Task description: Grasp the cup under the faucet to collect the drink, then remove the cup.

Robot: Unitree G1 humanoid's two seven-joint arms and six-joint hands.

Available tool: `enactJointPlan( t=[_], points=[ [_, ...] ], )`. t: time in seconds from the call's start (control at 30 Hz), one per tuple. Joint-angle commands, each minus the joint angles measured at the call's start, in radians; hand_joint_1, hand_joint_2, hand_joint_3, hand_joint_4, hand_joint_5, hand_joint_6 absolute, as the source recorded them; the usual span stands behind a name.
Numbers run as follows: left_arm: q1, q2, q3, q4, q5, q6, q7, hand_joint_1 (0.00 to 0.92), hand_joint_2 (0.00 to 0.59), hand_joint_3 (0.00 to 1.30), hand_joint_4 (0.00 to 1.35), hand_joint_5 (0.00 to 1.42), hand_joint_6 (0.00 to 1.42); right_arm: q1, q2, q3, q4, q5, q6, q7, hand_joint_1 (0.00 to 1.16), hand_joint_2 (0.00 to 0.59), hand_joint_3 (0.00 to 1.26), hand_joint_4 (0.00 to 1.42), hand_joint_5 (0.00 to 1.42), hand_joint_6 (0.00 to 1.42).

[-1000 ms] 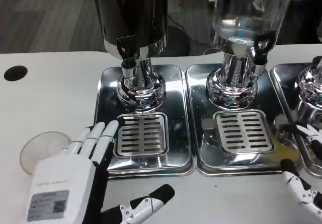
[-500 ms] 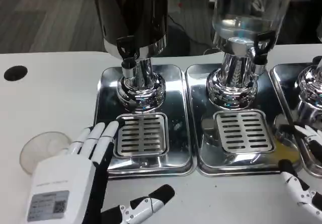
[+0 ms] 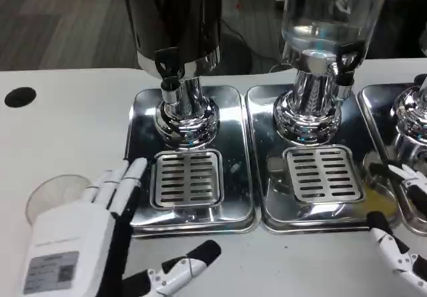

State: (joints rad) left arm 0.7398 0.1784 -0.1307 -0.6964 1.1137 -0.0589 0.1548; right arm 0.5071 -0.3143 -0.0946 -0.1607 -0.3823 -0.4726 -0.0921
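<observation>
Nearest the camera, the left hand [image 3: 70, 243] hovers low at the near-left of the white table [image 3: 67, 117], its fingers [image 3: 119, 182] spread and straight with the thumb jutting out to the right, holding nothing. At the near-right edge the right hand [image 3: 400, 243] shows only in part; its fingers look apart and a clear cup with yellow liquid is between them.

Just left of the left hand, partly hidden behind it, lies another clear cup [image 3: 50, 193] (only its round rim and a bit of its wall are plain, so whether it stands upright or upside down I cannot tell). This is the relation that matters: the cup sits to the left of the fingers and a little behind their tips, not between fingers and thumb, and the thumb points away from it. The left hand is far nearer to it than the right, so the grasp is its job, and it would likely need to shift left and turn to bring the cup into its opening.

Farther out, right of the cup, the drip grate [image 3: 187, 179] sits in the steel tray [image 3: 143, 110], and beyond it the faucet [image 3: 170, 77] hangs from the dark dispenser [image 3: 177, 17]. The spot under the faucet holds no cup yet. Farther right stands the clear dispenser [image 3: 327, 17].
</observation>
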Motion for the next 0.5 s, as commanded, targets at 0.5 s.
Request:
enactJointPlan(
  t=[0.5],
  points=[
    [-0.096,0.034,0.365,-0.024,-0.086,0.200,-0.198,0.000,0.042,0.07,0.01,0.25,0.55,0.052,0.005,0.002,0.034,0.039,-0.076,0.002,0.54,0.397,0.24,0.13,0.07,0.00]
  ],
)
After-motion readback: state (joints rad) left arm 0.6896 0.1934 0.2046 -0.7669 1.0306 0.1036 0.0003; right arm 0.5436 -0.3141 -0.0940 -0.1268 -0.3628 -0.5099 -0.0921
